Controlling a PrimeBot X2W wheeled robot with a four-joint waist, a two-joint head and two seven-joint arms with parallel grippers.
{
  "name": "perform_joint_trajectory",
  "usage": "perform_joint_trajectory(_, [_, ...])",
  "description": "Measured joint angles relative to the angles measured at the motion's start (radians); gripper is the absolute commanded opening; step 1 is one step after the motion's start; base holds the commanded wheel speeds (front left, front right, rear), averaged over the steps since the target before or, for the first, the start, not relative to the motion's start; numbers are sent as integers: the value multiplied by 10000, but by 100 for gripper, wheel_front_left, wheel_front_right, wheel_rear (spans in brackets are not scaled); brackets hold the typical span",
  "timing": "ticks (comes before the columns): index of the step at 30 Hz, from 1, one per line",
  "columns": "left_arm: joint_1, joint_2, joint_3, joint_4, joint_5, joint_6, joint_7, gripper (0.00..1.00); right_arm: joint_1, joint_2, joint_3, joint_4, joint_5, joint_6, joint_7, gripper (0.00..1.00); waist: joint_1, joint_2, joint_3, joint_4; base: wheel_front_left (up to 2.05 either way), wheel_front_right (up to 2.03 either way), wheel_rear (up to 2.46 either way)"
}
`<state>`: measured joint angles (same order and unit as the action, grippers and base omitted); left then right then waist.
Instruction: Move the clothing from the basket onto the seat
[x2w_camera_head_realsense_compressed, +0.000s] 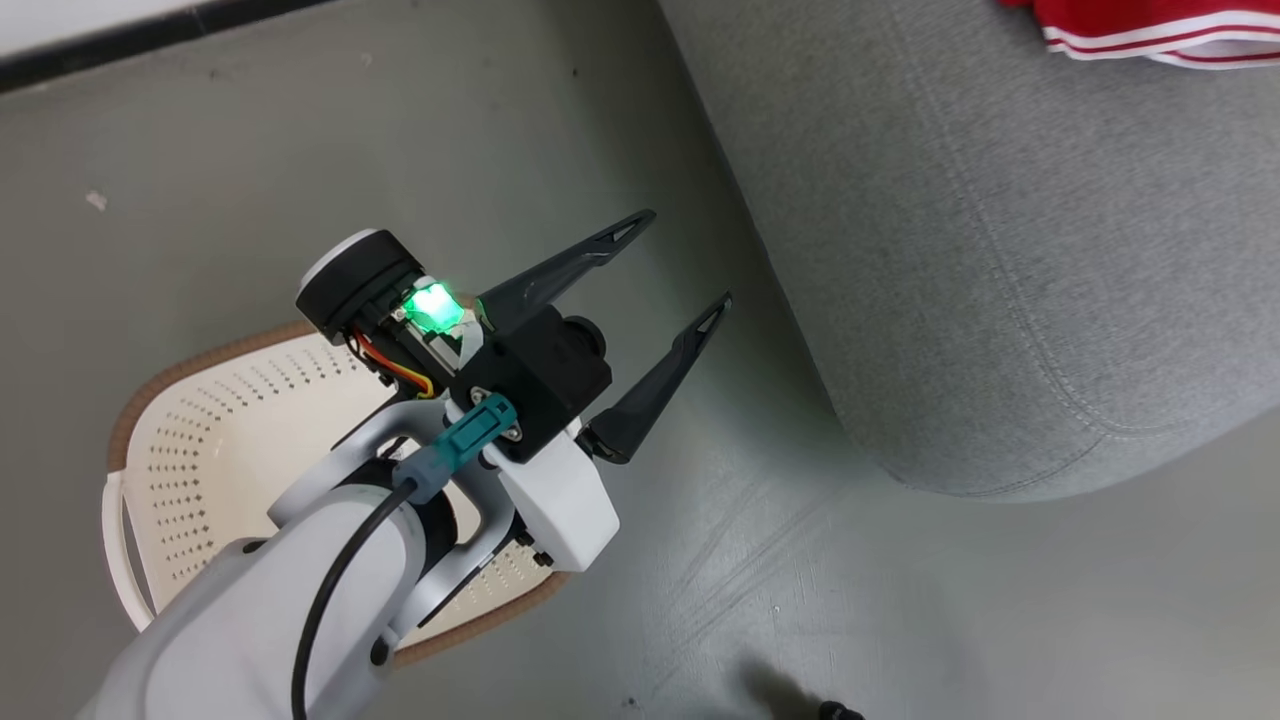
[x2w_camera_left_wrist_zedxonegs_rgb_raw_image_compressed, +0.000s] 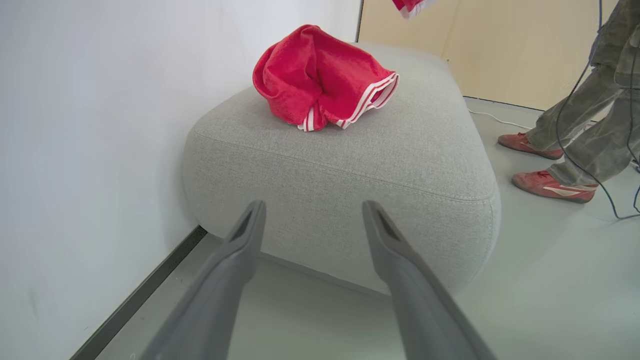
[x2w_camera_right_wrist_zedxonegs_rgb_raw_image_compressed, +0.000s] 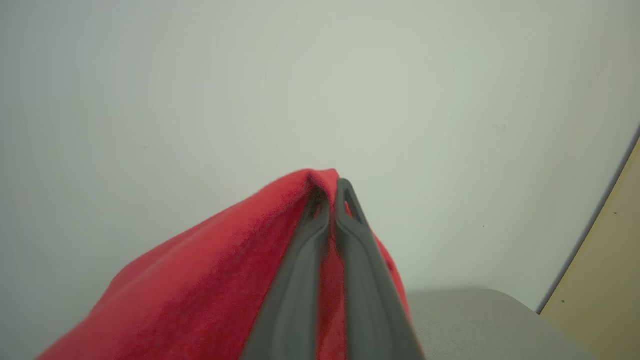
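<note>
My left gripper (x2w_camera_head_realsense_compressed: 685, 258) hangs open and empty over the floor between the basket (x2w_camera_head_realsense_compressed: 200, 450) and the seat (x2w_camera_head_realsense_compressed: 1000, 250). The cream basket lies at the lower left, partly hidden under my left arm; its visible inside is bare perforated plastic. In the left wrist view the left gripper (x2w_camera_left_wrist_zedxonegs_rgb_raw_image_compressed: 314, 205) points at the grey seat (x2w_camera_left_wrist_zedxonegs_rgb_raw_image_compressed: 350, 165), where a crumpled piece of red clothing (x2w_camera_left_wrist_zedxonegs_rgb_raw_image_compressed: 320, 75) with white stripes lies on top. My right gripper (x2w_camera_right_wrist_zedxonegs_rgb_raw_image_compressed: 330, 187) is shut on another piece of red clothing (x2w_camera_right_wrist_zedxonegs_rgb_raw_image_compressed: 200, 290), held up in front of a pale wall above the seat (x2w_camera_right_wrist_zedxonegs_rgb_raw_image_compressed: 475, 320).
A person's legs and red shoes (x2w_camera_left_wrist_zedxonegs_rgb_raw_image_compressed: 552, 186) stand on the floor to the right of the seat, with a thin cable trailing nearby. A white wall with a dark baseboard (x2w_camera_left_wrist_zedxonegs_rgb_raw_image_compressed: 145, 290) runs along the seat's left side. Grey floor lies between basket and seat.
</note>
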<state>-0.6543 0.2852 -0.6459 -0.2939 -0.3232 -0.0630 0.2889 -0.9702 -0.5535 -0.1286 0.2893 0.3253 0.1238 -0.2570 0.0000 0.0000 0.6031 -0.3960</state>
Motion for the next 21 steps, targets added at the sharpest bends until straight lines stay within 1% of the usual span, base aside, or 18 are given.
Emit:
perform_joint_trajectory(7, [-161, 79, -13, -224, 100, 36, 374, 100, -945, -562, 27, 813, -10, 0, 2, 0, 0, 0, 653, 220, 0, 0, 0])
perform_joint_trajectory(16, [-422, 128, 2, -533, 207, 79, 633, 100, -1919, -849, -249, 1730, -261, 0, 2, 0, 0, 0, 1507, 500, 0, 0, 0])
perform_joint_trajectory(18, [-498, 125, 0, -589, 251, 79, 640, 100, -1917, -834, -234, 2127, -470, 0, 4, 0, 0, 0, 1696, 561, 0, 0, 0])
perform_joint_trajectory(19, [-595, 115, -2, -656, 263, 79, 709, 100, -1867, -823, -234, 2546, -780, 2, 4, 0, 0, 0, 1880, 622, 0, 0, 0])
perform_joint_trajectory(21, [-680, 117, -6, -700, 280, 79, 709, 100, -1845, -763, -347, 2989, -878, 0, 4, 0, 0, 0, 2056, 682, 0, 0, 0])
